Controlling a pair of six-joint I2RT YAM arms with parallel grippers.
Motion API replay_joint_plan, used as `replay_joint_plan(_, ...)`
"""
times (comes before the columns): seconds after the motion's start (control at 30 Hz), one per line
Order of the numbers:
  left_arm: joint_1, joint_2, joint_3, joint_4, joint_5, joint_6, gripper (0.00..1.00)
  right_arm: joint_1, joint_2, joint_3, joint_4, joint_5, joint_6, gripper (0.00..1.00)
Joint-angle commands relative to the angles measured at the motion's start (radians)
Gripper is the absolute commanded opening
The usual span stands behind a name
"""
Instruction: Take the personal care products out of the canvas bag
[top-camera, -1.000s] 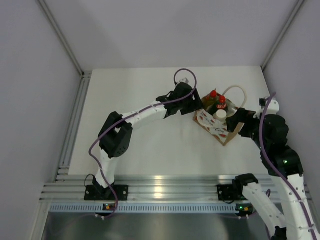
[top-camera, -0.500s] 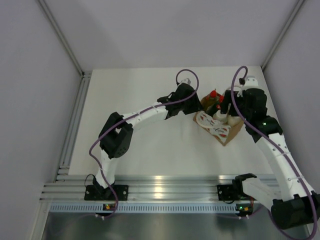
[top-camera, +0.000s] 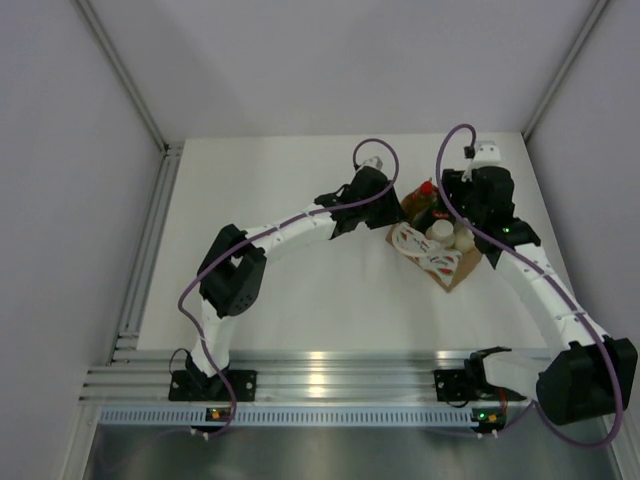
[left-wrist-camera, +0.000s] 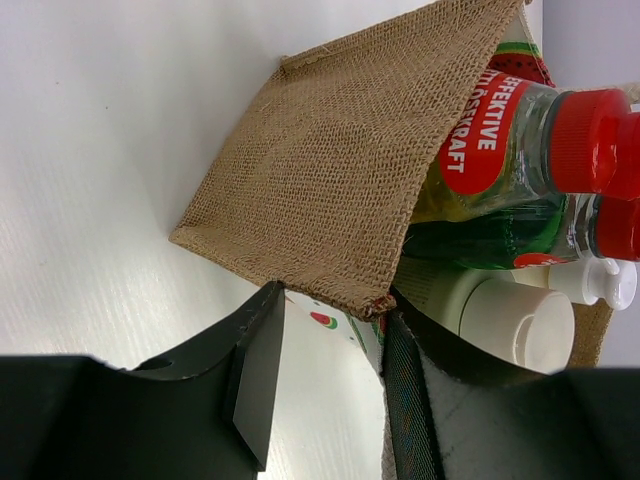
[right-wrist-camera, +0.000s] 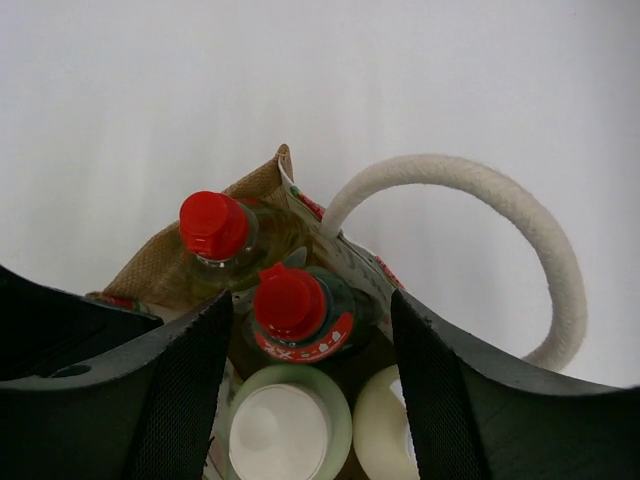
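While left tool pinches canvas bag, right tool gapes around green bottle.

The top camera looks down from above the near edge onto the whole bench. The left wrist camera sits low, close beside the canvas bag; the right wrist camera looks down into it. All three share it.

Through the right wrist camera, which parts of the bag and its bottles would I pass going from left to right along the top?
yellow bottle with its red cap → dark green bottle with its red cap → rope handle of the canvas bag
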Motion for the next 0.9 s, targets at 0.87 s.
replay_joint_plan(0.87, -0.012, -0.01, -0.001, 0.033, 0.041, 0.017, 0.48, 0.038, 0.086, -0.132, 0.307, 0.04, -0.017, 0.47)
